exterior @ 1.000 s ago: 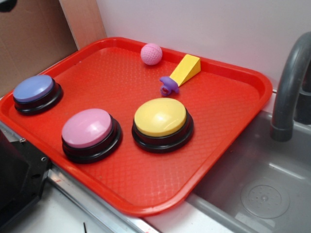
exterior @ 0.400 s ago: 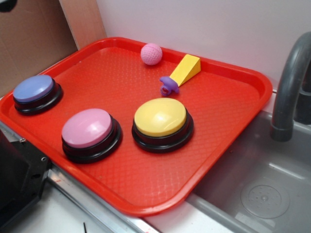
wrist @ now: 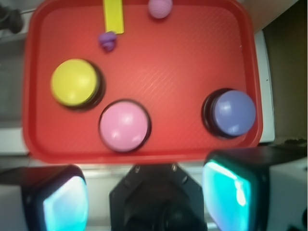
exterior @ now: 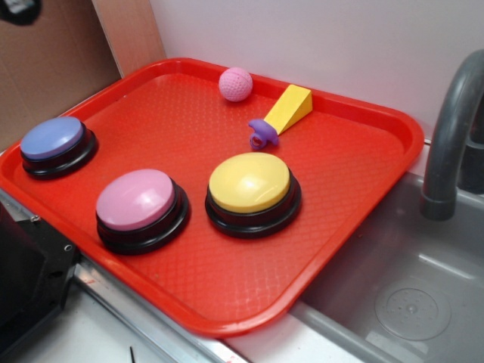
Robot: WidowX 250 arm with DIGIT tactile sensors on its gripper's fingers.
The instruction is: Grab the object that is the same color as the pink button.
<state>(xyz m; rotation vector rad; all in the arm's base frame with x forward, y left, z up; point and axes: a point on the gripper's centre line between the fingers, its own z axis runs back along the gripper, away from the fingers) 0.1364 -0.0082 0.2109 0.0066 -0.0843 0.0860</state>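
Note:
A small pink dimpled ball [exterior: 236, 83] [wrist: 160, 7] rests near the far rim of the red tray [exterior: 340, 174] [wrist: 183, 53]. The pink button [exterior: 137, 200] [wrist: 124, 126] stands at the tray's near edge, between the yellow button [exterior: 250, 184] [wrist: 73, 82] and the blue-purple button [exterior: 53, 140] [wrist: 233, 112]. In the wrist view my gripper [wrist: 147, 192] hovers high above the tray's near edge, open, its cyan pads [wrist: 65, 202] wide apart with nothing between them. In the exterior view only a dark corner of the gripper [exterior: 19, 9] shows at top left, so its jaws cannot be read there.
A yellow wedge [exterior: 290, 107] [wrist: 113, 15] and a small purple ring piece [exterior: 262, 134] [wrist: 107, 40] lie just right of the ball. A grey sink basin [exterior: 401, 295] with a faucet [exterior: 454, 128] sits right of the tray. A cardboard wall [exterior: 53, 60] stands on the left.
The dark piece of the gripper at the exterior view's top left corner has come slightly further into the frame. Nothing on the tray has moved.

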